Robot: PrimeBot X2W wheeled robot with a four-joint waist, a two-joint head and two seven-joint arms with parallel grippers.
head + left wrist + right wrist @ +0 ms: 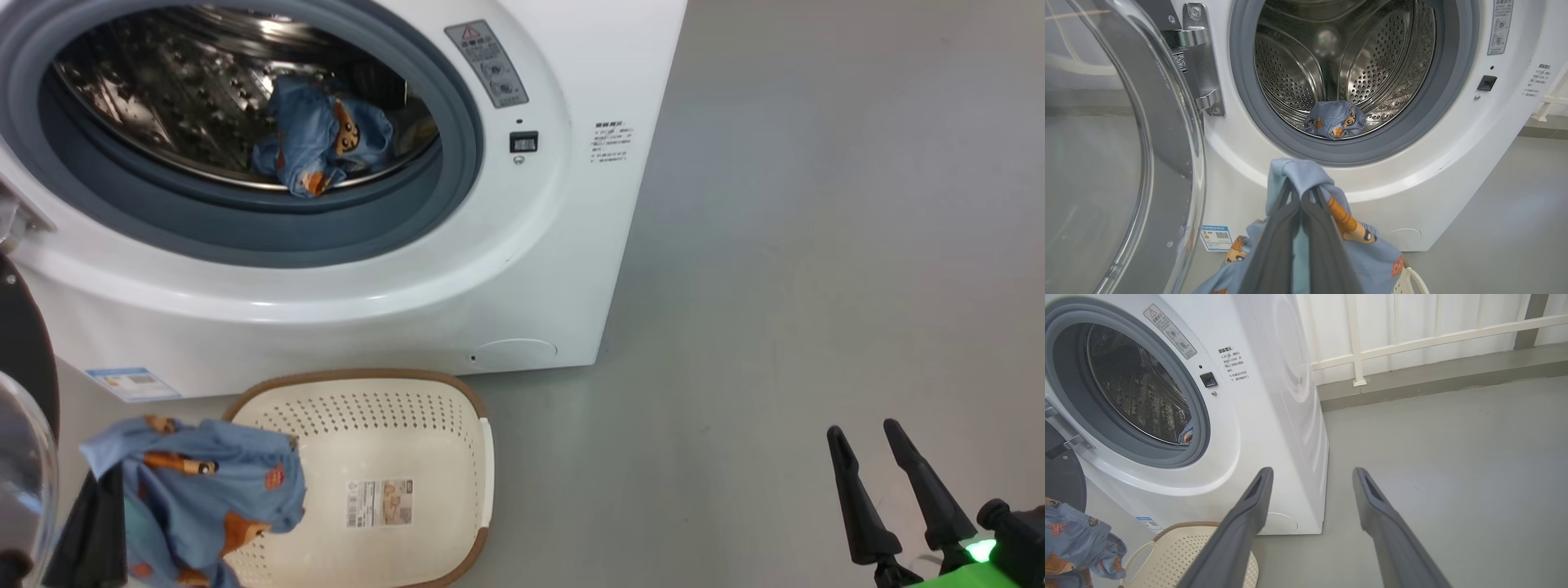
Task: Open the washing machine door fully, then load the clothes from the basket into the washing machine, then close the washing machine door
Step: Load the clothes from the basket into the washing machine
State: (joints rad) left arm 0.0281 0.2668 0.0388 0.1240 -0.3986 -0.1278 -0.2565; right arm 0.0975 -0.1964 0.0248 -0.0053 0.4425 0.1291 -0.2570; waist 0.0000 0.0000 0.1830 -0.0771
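Note:
The washing machine [457, 269] stands with its door [1126, 163] swung wide to the left. One light blue piece of the clothes [322, 139] with orange-brown figures lies at the front of the steel drum [1339, 53]. My left gripper [1301, 192] is shut on a second blue garment [196, 498], which hangs over the left end of the basket [457, 425], below the drum opening. The basket's floor shows bare with its label sticker [380, 502]. My right gripper [869, 437] stands open over the floor at the lower right, with nothing between its fingers.
Grey floor [816, 245] spreads to the right of the machine. A white railing [1412, 343] and low kerb run behind it. The door's glass bowl [20, 474] bulges close beside my left arm. The door hinge [1202, 61] sits left of the opening.

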